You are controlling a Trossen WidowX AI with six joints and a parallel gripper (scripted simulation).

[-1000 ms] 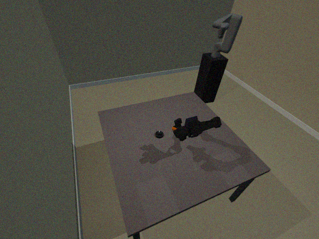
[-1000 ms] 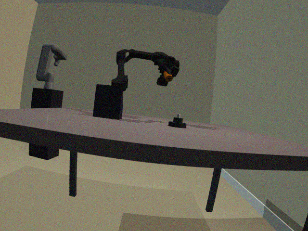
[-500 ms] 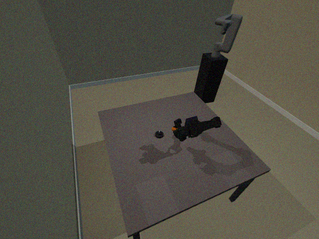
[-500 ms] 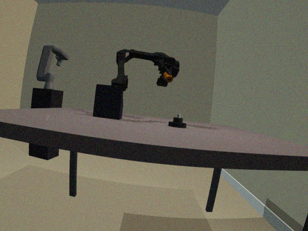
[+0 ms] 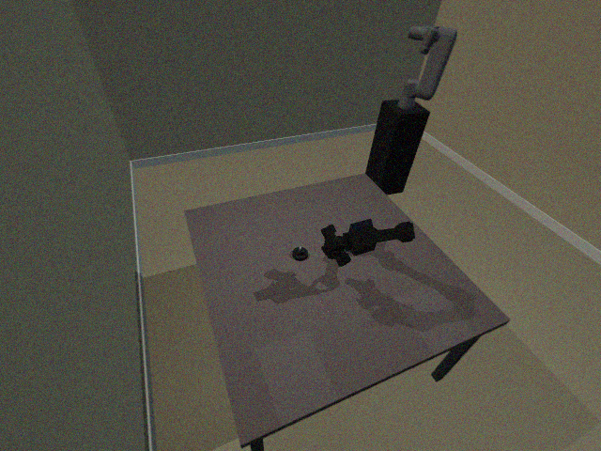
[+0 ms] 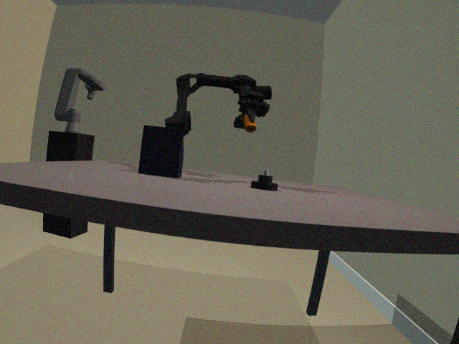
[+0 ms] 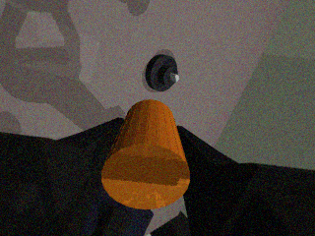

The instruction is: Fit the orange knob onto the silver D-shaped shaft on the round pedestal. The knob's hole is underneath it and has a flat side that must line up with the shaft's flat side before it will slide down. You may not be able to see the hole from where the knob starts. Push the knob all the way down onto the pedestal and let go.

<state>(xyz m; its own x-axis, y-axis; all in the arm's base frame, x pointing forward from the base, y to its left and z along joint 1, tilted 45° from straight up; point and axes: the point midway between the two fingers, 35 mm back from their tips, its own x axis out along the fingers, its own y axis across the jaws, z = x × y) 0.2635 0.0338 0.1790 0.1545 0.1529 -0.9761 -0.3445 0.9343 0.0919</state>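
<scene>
The orange knob is held high above the table, tilted slightly, its lower end facing down in the exterior view with a dark hole in it. The hole's flat side is too small to make out. My gripper is shut on the knob. In the top view the arm hides the knob. The black round pedestal stands on the table, apart from the knob and well below it. Its silver shaft points up, bare; its flat side cannot be made out.
The table carries the pedestal and shadows of the arms. My arm reaches in from a black base block. A second, grey arm stands on a black column beyond the table's edge.
</scene>
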